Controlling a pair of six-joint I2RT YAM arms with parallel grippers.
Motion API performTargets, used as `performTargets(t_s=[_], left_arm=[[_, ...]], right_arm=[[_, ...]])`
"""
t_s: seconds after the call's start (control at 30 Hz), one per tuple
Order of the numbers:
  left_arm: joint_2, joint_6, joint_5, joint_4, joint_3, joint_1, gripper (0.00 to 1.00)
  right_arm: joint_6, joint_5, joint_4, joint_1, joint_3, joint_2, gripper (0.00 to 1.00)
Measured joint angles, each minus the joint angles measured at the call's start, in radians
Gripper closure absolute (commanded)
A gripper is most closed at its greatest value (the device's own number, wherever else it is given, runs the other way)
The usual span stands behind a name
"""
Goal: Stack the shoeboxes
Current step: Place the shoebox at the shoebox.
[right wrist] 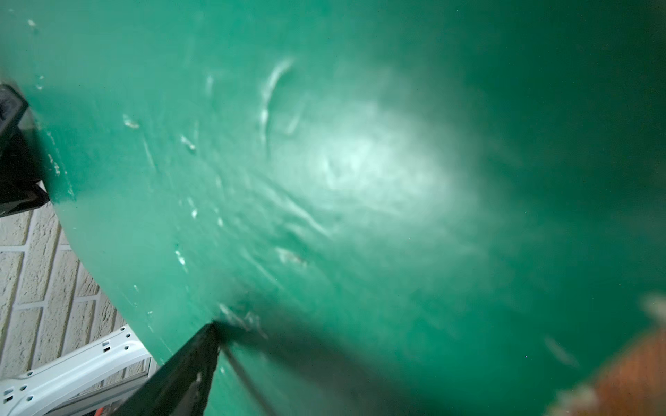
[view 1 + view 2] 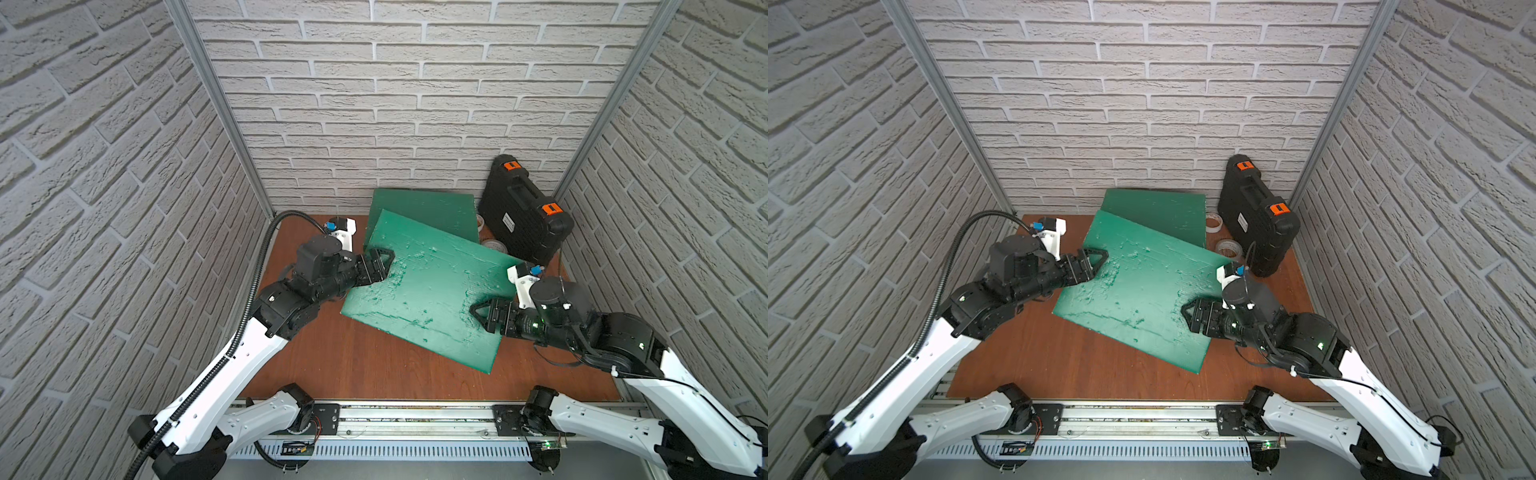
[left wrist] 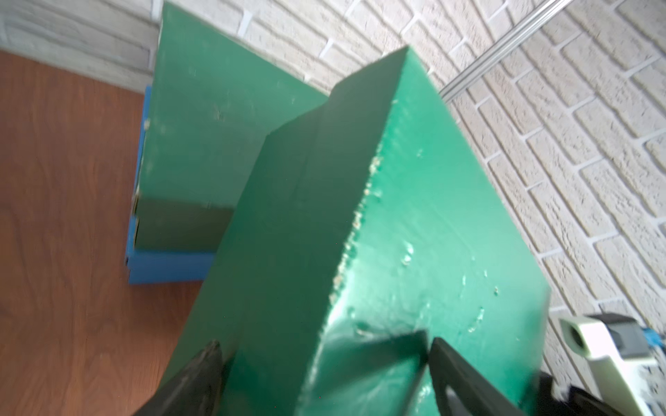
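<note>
Evidently the left end effector (image 2: 384, 264) and right end effector (image 2: 478, 312) pinch the scuffed green cardboard shoebox (image 2: 428, 286) between them, sharing its bulk.

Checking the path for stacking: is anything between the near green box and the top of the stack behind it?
Nothing visible. The back green box, on the blue box, shows a bare lid. The black case and tape rolls stand to its right, off the path of the near green box.
</note>
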Motion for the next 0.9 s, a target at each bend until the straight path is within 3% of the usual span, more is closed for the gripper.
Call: performTargets(t_s=[0.3, 0.63, 0.9], left_arm=[[0.245, 0.068, -0.046, -0.034, 0.333, 0.009, 0.09], [0.562, 0.099, -0.033, -0.142, 0.605, 0.097, 0.11], [0.711, 0.080, -0.018, -0.180, 0.740, 0.159, 0.11]], right_arm=[[-0.076, 0.031, -0.131, -0.130, 0.352, 0.213, 0.12], [-0.138, -0.110, -0.122, -0.445, 0.608, 0.517, 0.16], [-0.188, -0.246, -0.075, -0.593, 0.747, 0.744, 0.17]])
